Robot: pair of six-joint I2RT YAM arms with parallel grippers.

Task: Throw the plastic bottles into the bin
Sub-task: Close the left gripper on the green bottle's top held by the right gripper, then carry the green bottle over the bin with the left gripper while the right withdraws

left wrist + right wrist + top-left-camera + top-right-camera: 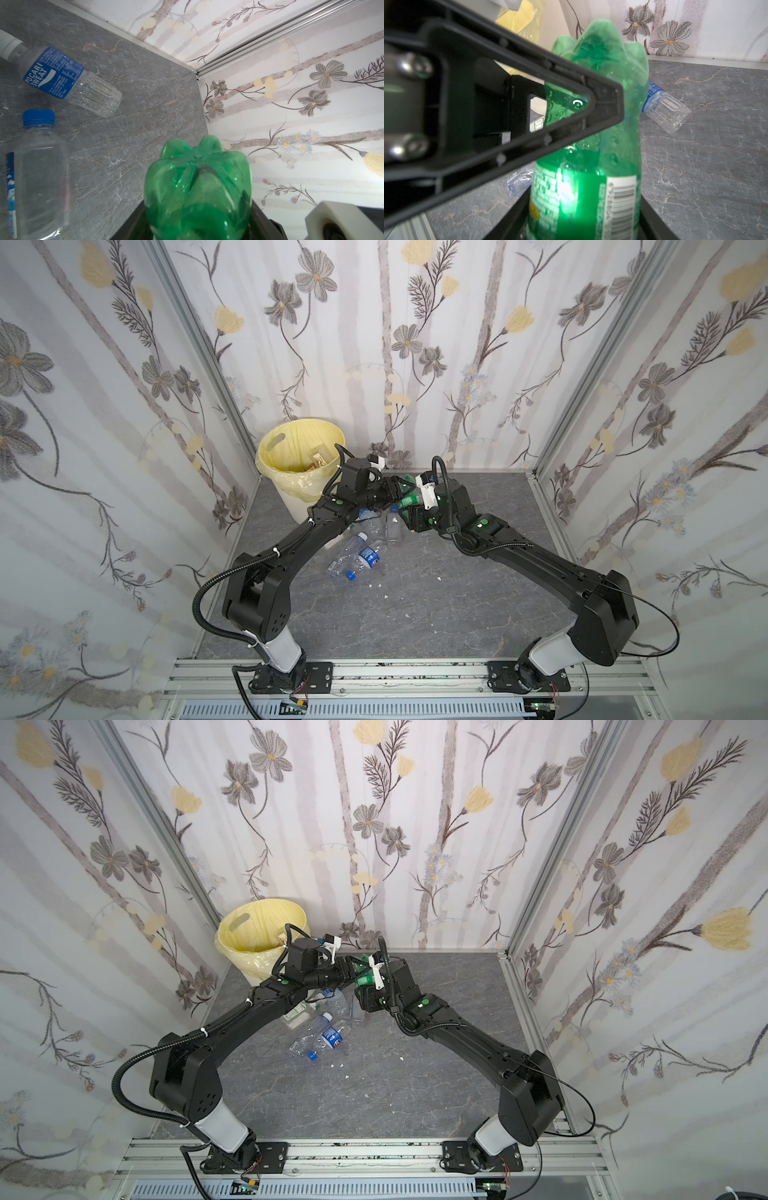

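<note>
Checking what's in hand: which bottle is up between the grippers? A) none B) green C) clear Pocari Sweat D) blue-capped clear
B: the green bottle sits off the table between the right gripper fingers, with the left gripper around its base end; the Pocari Sweat bottle lies on the table.

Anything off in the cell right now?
Two things. The left gripper and right gripper both have jaws around one green bottle, lifted off the table near the bin; it looks like a handover, not a fault. Small white scraps litter the table by the clear bottles. No spill visible.
</note>
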